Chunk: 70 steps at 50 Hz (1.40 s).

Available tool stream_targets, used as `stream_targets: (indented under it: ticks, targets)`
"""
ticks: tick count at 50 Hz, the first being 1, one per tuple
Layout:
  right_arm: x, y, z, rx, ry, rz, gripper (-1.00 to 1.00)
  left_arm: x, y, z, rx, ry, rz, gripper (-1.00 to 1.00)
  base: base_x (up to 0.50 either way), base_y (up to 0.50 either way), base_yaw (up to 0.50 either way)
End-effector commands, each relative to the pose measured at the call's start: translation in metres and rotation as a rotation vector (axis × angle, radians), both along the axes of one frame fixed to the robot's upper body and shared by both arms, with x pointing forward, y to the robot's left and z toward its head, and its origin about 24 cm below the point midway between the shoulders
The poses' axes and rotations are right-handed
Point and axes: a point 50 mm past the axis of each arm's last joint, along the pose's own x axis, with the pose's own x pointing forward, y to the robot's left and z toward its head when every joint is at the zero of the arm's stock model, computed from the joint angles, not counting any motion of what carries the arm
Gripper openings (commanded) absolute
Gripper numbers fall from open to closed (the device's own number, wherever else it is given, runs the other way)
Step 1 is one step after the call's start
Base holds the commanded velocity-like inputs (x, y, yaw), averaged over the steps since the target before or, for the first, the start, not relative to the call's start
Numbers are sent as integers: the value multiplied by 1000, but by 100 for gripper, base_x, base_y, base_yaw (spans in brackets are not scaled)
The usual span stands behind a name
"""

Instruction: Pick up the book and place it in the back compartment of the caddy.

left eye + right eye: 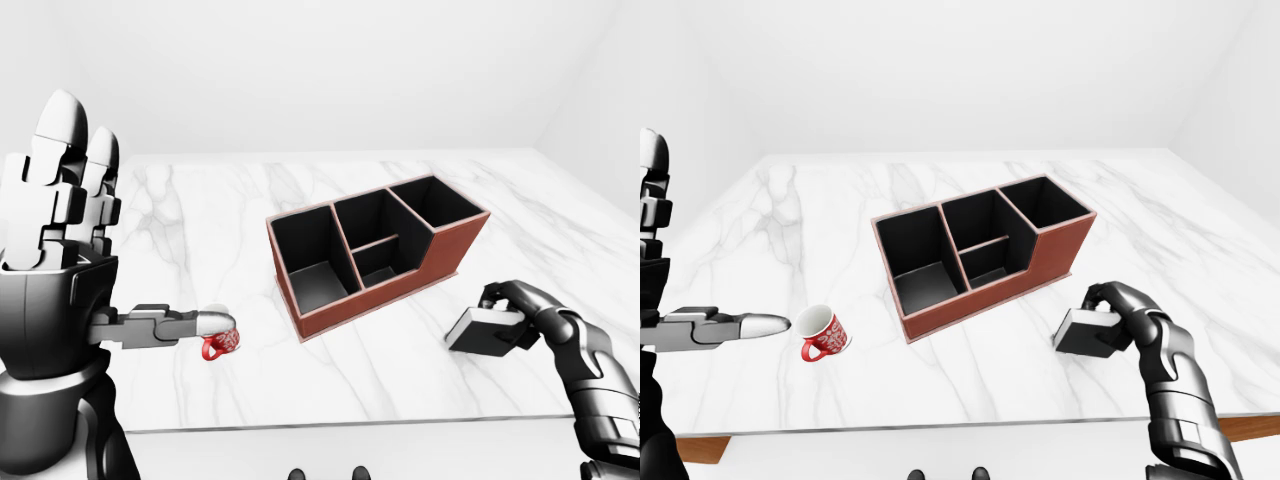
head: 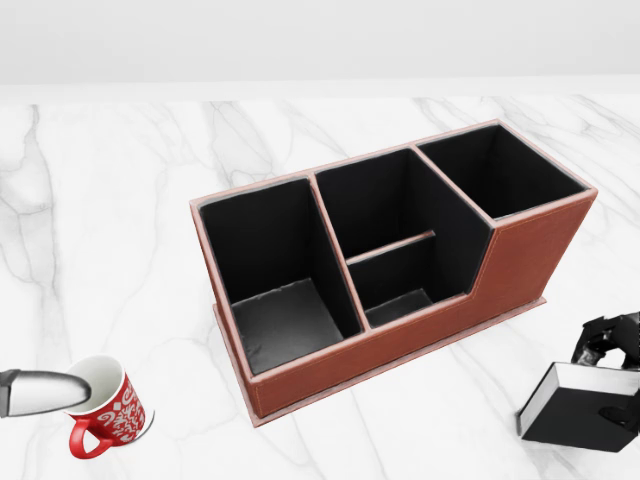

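Three-fingered right hand (image 1: pixel 1118 312) clenched round black hardcover book with white page edges (image 2: pixel 578 410), right of brown leather four-compartment caddy (image 2: pixel 390 262) on white marble counter (image 1: pixel 940 375). Left hand (image 1: pixel 70 215) raised, fingers released. Red patterned mug (image 1: pixel 823 333) left of caddy.

On the table (image 1: pixel 970 385), the caddy (image 2: pixel 400 270) sits near the middle. The mug (image 1: pixel 824 333) stands toward the left edge, well apart from the caddy. The book (image 1: pixel 1087 331) lies toward the right edge, near the caddy's right end.
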Motion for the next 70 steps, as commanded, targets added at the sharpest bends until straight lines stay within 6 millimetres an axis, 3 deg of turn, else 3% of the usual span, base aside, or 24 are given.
stream_targets:
  ticks: [1,25,44,52,70]
  targets:
    - [1,-1,1,-5,-16,-8,-100,0,0,0,0,0,0,94,0,0,0]
    - [5,6,18,49,-55,36,-100,0,0,0,-1,0,1,94,0,0,0]
    - [0,29,55,191,-116,190,-100,-1,1,1,-1,-7,4,95,0,0,0]
    - [-2,41,82,215,-256,258,-100,-2,1,2,1,-10,4,95,0,0,0]
    - [-1,58,113,226,-394,351,-100,-2,1,2,4,-13,5,95,0,0,0]
